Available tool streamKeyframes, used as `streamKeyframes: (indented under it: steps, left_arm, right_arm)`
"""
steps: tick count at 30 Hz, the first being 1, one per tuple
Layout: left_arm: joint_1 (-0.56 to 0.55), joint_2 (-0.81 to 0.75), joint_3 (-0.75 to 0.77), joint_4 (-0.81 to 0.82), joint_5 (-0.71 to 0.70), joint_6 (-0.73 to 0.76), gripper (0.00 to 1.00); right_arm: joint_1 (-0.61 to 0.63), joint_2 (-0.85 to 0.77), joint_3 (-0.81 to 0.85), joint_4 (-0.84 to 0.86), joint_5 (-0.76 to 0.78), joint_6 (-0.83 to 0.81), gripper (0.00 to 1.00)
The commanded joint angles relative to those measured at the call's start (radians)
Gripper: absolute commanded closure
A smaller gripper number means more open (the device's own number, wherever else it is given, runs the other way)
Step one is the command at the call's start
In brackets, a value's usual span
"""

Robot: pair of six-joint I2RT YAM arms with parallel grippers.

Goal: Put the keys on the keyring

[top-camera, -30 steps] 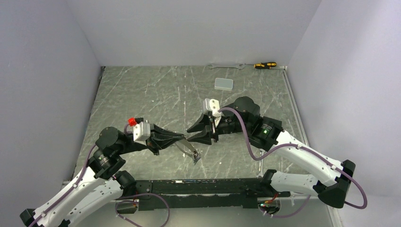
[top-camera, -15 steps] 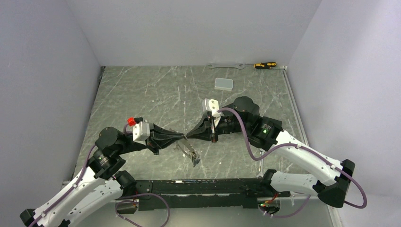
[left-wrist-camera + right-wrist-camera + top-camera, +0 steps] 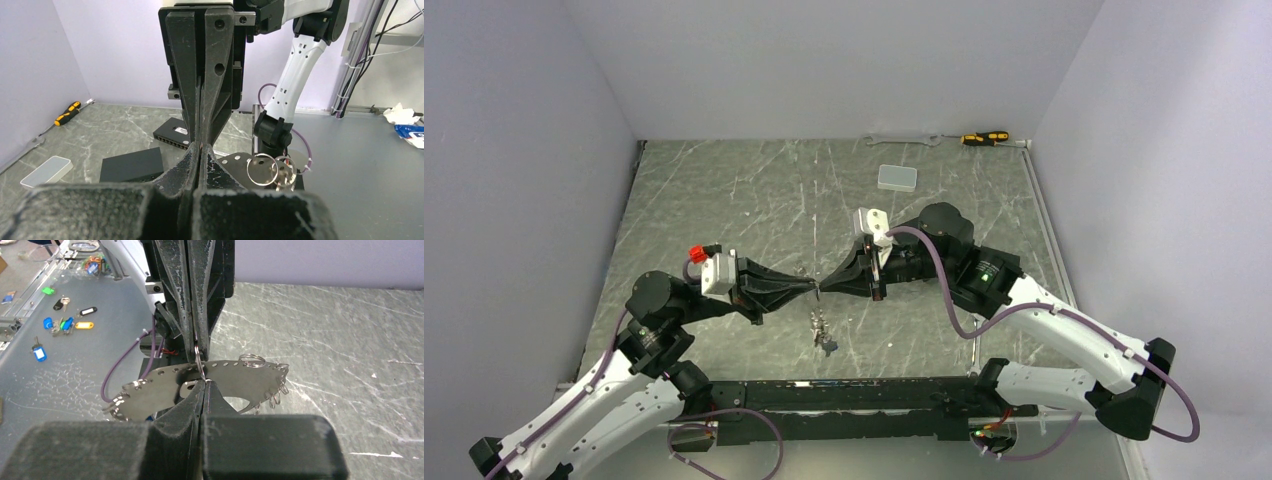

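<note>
Here the thin silvery wire keyring (image 3: 198,359) hangs above the grey marbled tabletop (image 3: 724,190), pinched between the left tool (image 3: 193,342) and right tool (image 3: 204,384), both clamped tight on it; a curved metal plate with holes and small rings dangles beneath.

Hard to make out
From above, the plate and its small rings are one tiny dangling clump, too small to tell apart.

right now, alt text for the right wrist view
Two shut grippers meet tip to tip, right gripper below, left gripper above, a small metal ring between them. Behind is a curved metal plate with holes and more rings, over a marbled table.
</note>
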Motion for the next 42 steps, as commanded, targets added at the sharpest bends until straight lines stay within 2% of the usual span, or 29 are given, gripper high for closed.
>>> streamKeyframes:
  steps: [1,11,22,25,42]
  left_arm:
    - [-0.001,0.008,0.011,0.127,-0.008,-0.032,1.0]
    - [-0.001,0.009,0.019,0.102,0.003,-0.023,1.0]
    - [-0.001,0.046,0.092,-0.095,0.098,0.09,1.0]
    - [-0.001,0.054,0.094,-0.103,0.117,0.1,1.0]
    - [-0.001,0.031,0.096,-0.21,0.095,0.182,1.0]
  right_arm:
    - [0.002,-0.016,0.028,0.027,-0.001,-0.001,1.0]
    - [0.002,-0.023,0.031,0.019,0.025,-0.012,1.0]
    - [0.002,0.004,0.096,-0.06,0.01,-0.024,1.0]
    - [0.002,0.016,0.111,-0.086,0.007,-0.018,1.0]
    - [0.002,0.056,0.148,-0.158,-0.016,0.03,1.0]
